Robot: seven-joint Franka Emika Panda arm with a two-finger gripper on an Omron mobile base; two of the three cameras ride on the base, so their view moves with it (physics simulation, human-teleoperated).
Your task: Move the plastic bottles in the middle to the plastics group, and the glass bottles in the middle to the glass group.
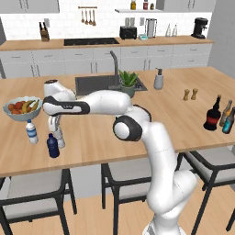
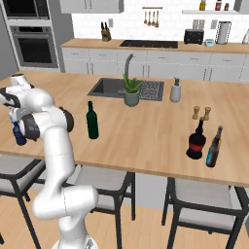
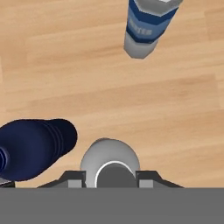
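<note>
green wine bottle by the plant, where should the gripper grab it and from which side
Grip the green wine bottle on its straight body below the shoulder, jaws level, coming from the stool side. It stands upright with open counter around it, while the potted plant stands behind.

Sm clear grey bottle (image 3: 109, 164) upright in pincer (image 3: 109, 178), beside navy bottle (image 3: 35, 148).

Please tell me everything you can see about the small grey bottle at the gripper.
The grey bottle is small, clear greyish plastic by its look, with a grey cap and no label. It stands upright on the wooden counter, between the fingers of the gripper, which closes on it from above. The navy bottle stands close beside it; the blue-label bottle stands farther off.
</note>
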